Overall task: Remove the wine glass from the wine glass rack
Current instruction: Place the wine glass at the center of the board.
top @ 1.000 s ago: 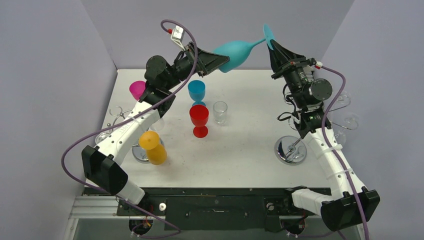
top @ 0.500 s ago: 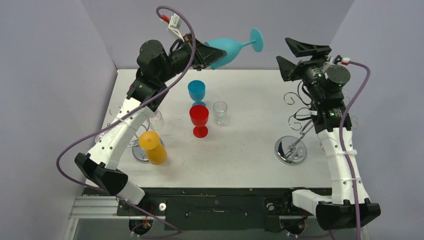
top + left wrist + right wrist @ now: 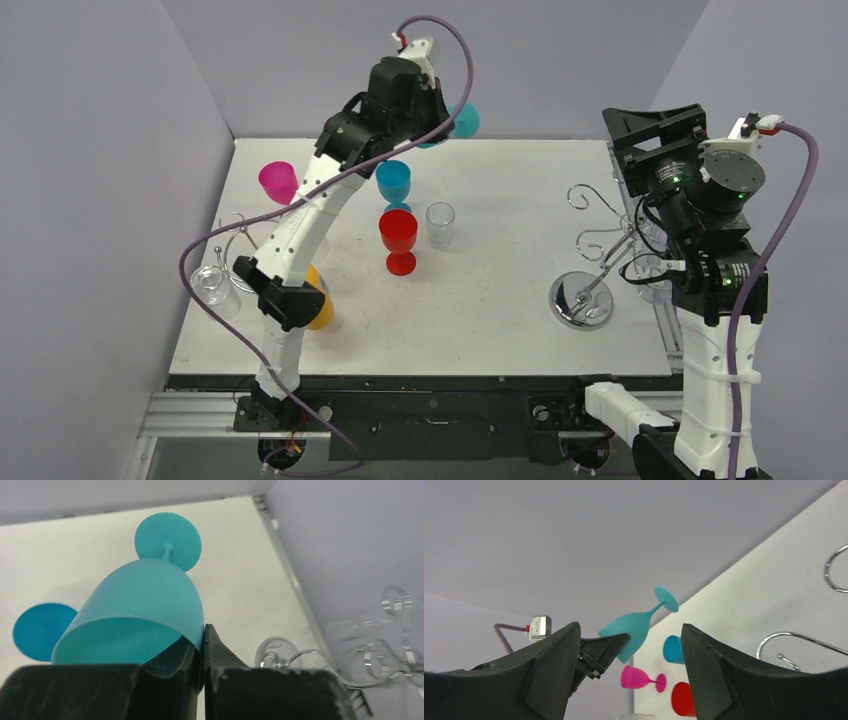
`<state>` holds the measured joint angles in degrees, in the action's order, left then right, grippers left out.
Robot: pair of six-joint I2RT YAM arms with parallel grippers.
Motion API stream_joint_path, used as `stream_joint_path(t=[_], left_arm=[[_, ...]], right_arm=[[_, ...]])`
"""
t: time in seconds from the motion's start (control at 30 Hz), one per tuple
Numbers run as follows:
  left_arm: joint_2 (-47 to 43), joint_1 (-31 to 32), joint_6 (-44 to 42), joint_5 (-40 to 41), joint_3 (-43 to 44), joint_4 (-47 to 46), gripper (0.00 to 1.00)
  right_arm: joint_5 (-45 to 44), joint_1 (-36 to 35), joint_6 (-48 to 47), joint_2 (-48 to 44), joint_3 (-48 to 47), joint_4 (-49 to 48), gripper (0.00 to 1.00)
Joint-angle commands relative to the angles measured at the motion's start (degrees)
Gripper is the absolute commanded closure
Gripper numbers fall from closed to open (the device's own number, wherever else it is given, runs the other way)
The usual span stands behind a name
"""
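Note:
My left gripper (image 3: 204, 640) is shut on the rim of the teal wine glass (image 3: 145, 605), one finger inside the bowl and one outside. The glass is held high over the table's far side, foot pointing away. From above only a bit of the wine glass (image 3: 463, 120) shows past the left gripper (image 3: 440, 120). My right gripper (image 3: 640, 140) hangs open and empty at the right wall, apart from the glass (image 3: 636, 625). The chrome wine glass rack (image 3: 582, 298) stands below it, with curled hooks (image 3: 588, 198).
Magenta (image 3: 278, 180), blue (image 3: 393, 182), red (image 3: 398, 236) and clear (image 3: 439, 222) glasses stand mid-table, an orange one (image 3: 320, 308) under the left arm. A second rack (image 3: 232, 240) with a clear glass (image 3: 211, 285) stands at left. Clear glasses (image 3: 652, 272) hang on the right rack.
My right gripper let go of the teal glass's foot, opened wide and drew back to the right. The left gripper closed on the bowl and swung the glass down and around.

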<state>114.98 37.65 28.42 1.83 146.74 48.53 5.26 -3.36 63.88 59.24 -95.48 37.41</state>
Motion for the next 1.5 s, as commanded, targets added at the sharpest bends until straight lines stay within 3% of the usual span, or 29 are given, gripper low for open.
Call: stream_joint_path(t=[0.0, 0.4, 0.67, 0.9, 1.17, 1.47], left_arm=[[4.97, 1.32, -5.15, 9.57, 2.6, 9.08, 1.0], [16.6, 4.5, -7.87, 16.61, 3.19, 4.91, 1.0], [19.42, 5.53, -8.42, 13.91, 5.4, 4.38, 1.0], [16.46, 10.11, -10.81, 12.04, 1.75, 2.9, 1.0], [14.27, 14.24, -10.85, 11.01, 1.49, 9.06, 1.0], [7.45, 18.81, -8.58, 14.29, -6.13, 15.87, 1.0]], right_arm=[[-4.01, -0.06, -8.84, -0.59, -0.88, 6.19, 0.31], [-5.81, -0.16, -13.44, -3.32, -0.46, 9.33, 0.32], [-6.54, -0.16, -14.41, -4.15, -0.2, 10.84, 0.32], [-8.1, -0.13, -15.13, -4.9, -1.29, 12.14, 0.32], [-9.45, -0.16, -15.6, -5.91, -1.82, 13.38, 0.32], [-10.45, -0.16, -15.89, -6.68, -2.05, 14.49, 0.32]])
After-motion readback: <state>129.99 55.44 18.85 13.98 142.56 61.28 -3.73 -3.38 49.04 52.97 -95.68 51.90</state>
